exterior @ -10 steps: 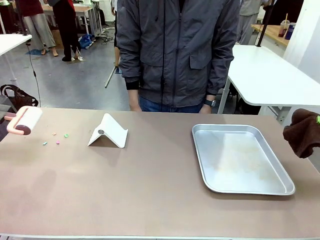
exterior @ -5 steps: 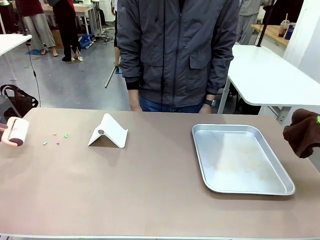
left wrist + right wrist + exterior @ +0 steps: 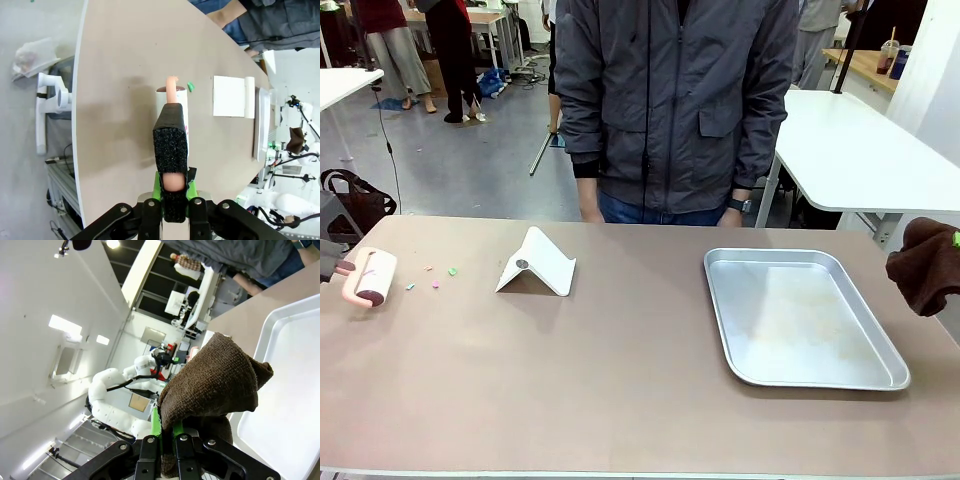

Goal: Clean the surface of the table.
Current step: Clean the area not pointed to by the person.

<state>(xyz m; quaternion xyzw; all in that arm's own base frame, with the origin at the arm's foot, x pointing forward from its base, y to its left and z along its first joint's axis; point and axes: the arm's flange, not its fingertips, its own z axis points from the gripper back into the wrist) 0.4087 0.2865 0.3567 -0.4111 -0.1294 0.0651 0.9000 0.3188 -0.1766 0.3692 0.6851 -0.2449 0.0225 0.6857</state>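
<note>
Closest in, the left wrist view gives the grip itself: the left gripper [image 3: 173, 194] is clamped on the pink handle of a lint roller [image 3: 176, 107], its white roll lying along the table [image 3: 120, 60] beside a green scrap [image 3: 190, 86]; whether the roll touches the top I cannot tell. The right wrist view shows the right gripper [image 3: 167, 439] pinched tight on a brown cloth [image 3: 215, 382], which hangs to the right of the metal tray [image 3: 285, 390]. From the front, the brownish table [image 3: 620, 380] spans the width, with the roller [image 3: 370, 277] at its left edge, small pink and green paper bits [image 3: 432, 277] just beside it, a white folded stand [image 3: 536, 263] further in, the tray [image 3: 807, 253] right of centre and the cloth [image 3: 925, 265] at the right edge. A person [image 3: 675, 100] in a grey jacket stands at the far side.
</note>
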